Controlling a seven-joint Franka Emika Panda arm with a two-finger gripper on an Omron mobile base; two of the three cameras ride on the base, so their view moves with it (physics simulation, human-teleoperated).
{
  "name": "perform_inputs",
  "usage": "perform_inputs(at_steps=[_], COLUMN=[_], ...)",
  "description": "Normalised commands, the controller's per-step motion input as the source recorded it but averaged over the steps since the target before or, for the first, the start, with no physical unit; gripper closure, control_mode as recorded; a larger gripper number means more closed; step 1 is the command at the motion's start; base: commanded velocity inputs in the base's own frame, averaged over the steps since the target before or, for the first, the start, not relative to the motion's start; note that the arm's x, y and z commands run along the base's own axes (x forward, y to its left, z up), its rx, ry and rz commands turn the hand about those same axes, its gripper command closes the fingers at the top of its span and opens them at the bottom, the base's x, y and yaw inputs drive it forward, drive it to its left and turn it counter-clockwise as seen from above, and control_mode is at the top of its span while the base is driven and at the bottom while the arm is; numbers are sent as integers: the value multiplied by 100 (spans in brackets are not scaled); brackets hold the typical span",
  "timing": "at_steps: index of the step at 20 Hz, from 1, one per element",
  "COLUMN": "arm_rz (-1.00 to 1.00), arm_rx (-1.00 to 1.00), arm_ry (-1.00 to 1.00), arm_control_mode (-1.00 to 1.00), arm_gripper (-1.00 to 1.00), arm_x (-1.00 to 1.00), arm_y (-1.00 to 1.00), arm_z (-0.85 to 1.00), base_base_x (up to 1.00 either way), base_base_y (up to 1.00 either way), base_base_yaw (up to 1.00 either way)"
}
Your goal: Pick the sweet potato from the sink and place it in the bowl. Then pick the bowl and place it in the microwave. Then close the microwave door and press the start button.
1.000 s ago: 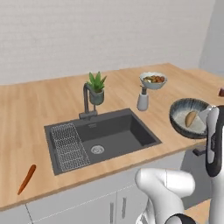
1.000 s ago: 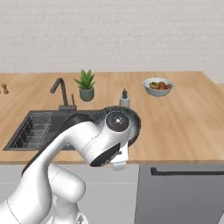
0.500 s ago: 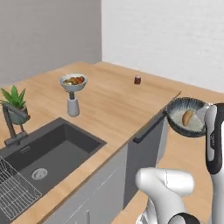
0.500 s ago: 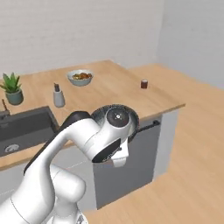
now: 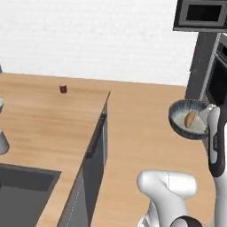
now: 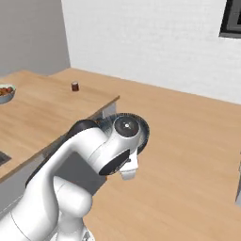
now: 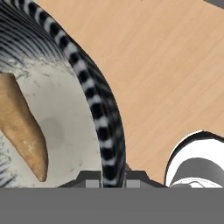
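Note:
The dark ribbed bowl (image 5: 179, 126) hangs in the air at the right of the left base view, over the wood floor, with the tan sweet potato (image 5: 191, 118) lying inside it. My gripper (image 5: 205, 115) is shut on the bowl's right rim. In the hand view the striped rim (image 7: 98, 100) runs down between my fingertips (image 7: 89, 179), and the sweet potato (image 7: 24, 127) rests on the pale inside. From the right base view my arm hides most of the bowl (image 6: 145, 135). The black microwave (image 5: 201, 15) sits high at the top right. A corner of the dark sink (image 5: 22, 195) shows at the lower left.
The wooden counter (image 5: 40, 119) ends in a corner at mid-left, with a dark panel (image 5: 95, 150) below it. A small dark red jar (image 5: 63, 88) stands on it, and a fruit bowl (image 6: 5, 91) sits at the far left edge. A dark oven column (image 5: 217, 80) stands right of the held bowl.
The whole picture has swung: the base has turned away from the sink toward the microwave column. The bowl with the sweet potato stays held in my gripper.

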Motion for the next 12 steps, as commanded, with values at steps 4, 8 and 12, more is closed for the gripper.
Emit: perform_inputs(at_steps=[4,8,12], arm_rz=[0,0,0], arm_rx=[0,0,0], arm_ry=[0,0,0], arm_control_mode=[100,100,100], arm_gripper=[100,100,100], arm_x=[0,0,0], arm_y=[0,0,0], arm_z=[0,0,0], base_base_x=[18,88,100], base_base_y=[0,0,2], base_base_yaw=[-69,-58,-47])
